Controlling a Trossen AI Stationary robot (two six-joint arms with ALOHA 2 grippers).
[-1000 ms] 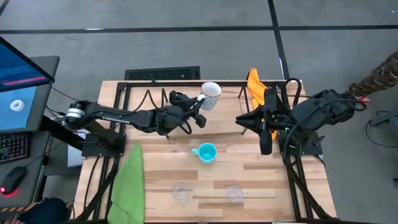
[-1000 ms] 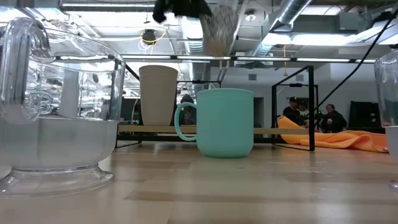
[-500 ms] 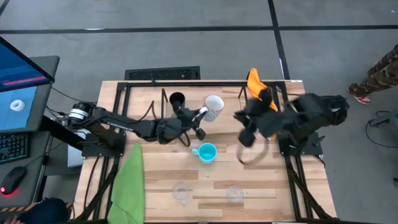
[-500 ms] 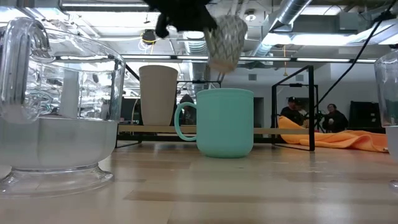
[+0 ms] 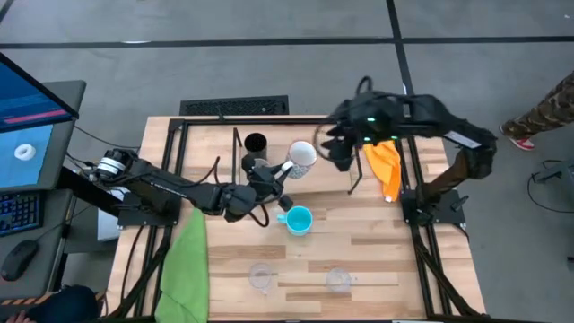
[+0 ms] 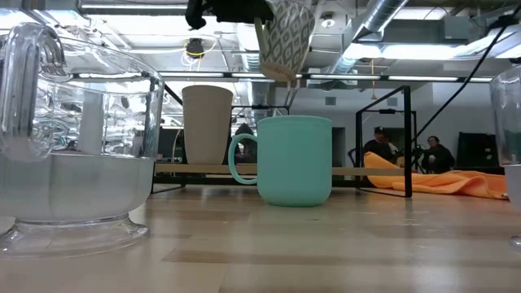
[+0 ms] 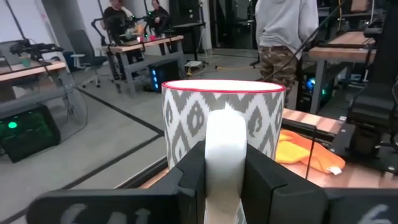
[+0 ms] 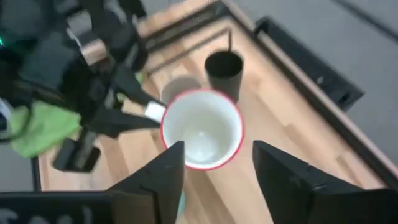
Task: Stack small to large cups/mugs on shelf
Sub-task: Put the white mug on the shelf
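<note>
My left gripper (image 5: pixel 276 170) is shut on a white mug with a grey pattern and a red rim (image 5: pixel 302 155), held high over the table's far middle (image 6: pixel 286 37). My right gripper (image 8: pixel 217 171) hovers open above and just right of that mug, mouth (image 8: pixel 202 130) showing between its fingers, apart from it. A black cup (image 5: pixel 255 144) and a grey-beige cup (image 6: pixel 207 124) stand on their bases on the shelf (image 5: pixel 215 135). A blue mug (image 5: pixel 298 219) and two clear glasses (image 5: pixel 261 278) (image 5: pixel 338 280) stand on the table. My left gripper pinches the mug's white handle (image 7: pixel 225 140) between its two fingers (image 7: pixel 189 177). The fingers come in level from the table's left side. The mug is lifted clear of everything, mouth up and nearly upright.
A green cloth (image 5: pixel 186 265) lies at the table's near left. An orange cloth (image 5: pixel 384 169) lies at the shelf's right end by the black wire upright (image 6: pixel 407 138). People are seen in the room behind (image 6: pixel 383 146).
My right arm has swung toward the table's far edge and a little to the left, and its gripper now hangs just right of the held mug. My left gripper has brought the mug a little toward the near edge, tipping it on the way and bringing it back nearly upright.
</note>
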